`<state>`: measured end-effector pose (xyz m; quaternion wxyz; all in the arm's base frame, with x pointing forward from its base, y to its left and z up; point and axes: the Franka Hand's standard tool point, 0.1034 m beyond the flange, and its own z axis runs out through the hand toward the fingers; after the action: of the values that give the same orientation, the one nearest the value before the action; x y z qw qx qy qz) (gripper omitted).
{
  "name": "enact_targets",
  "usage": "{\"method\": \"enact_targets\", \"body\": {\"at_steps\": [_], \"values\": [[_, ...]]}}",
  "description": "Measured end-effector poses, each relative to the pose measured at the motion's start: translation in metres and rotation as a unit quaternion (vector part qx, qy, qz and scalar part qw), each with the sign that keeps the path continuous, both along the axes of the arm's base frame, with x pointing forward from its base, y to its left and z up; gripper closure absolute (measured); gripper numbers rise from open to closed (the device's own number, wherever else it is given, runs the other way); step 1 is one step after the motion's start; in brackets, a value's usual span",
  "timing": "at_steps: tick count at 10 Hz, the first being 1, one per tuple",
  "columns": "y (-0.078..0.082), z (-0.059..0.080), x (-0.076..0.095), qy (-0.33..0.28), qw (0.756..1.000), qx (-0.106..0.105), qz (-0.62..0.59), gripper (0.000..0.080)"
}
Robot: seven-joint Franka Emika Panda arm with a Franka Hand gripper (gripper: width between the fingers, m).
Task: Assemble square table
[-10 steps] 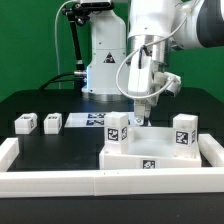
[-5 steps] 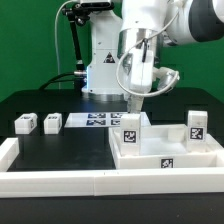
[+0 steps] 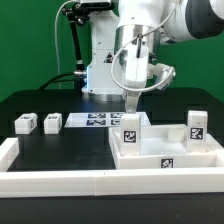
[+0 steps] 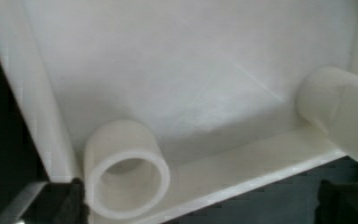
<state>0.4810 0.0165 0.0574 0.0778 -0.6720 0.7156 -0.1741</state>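
Observation:
The square table's white slab (image 3: 166, 153) lies rim-up at the exterior view's right, against the front wall. Two tagged legs stand upright in it, one at its near-left corner (image 3: 130, 131) and one at its near-right corner (image 3: 197, 125). My gripper (image 3: 130, 106) hangs open behind the near-left leg and holds nothing. In the wrist view the slab's inner face (image 4: 194, 90) fills the picture, with that leg's round top (image 4: 130, 172) close by, the other leg (image 4: 345, 105) farther off, and my gripper (image 4: 202, 203) open. Two more leg blocks (image 3: 25, 123) (image 3: 52, 122) lie loose at the left.
A long low white barrier wall (image 3: 90, 181) runs along the front and turns back at both ends. The marker board (image 3: 93, 120) lies flat behind the slab, in front of the arm's base (image 3: 100, 75).
The slab has swung round and slid right, now square against the front wall. My gripper moved left and then rose a little, staying open.

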Motion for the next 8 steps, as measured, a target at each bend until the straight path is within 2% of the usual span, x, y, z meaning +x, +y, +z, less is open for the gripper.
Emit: {"method": "enact_targets", "body": {"at_steps": [1, 2, 3, 5, 6, 8], "values": [[0.001, 0.001, 0.001, -0.003, 1.0, -0.003, 0.0, 0.015], [0.011, 0.007, 0.002, -0.014, 1.0, -0.011, 0.008, 0.015], [0.022, 0.005, -0.001, -0.012, 1.0, -0.012, 0.018, 0.015], [0.029, 0.002, -0.005, -0.01, 1.0, -0.014, 0.026, 0.015], [0.035, -0.003, -0.009, -0.008, 0.999, -0.023, 0.033, 0.015], [0.032, -0.005, -0.01, -0.005, 0.999, -0.025, 0.034, 0.015]]}}
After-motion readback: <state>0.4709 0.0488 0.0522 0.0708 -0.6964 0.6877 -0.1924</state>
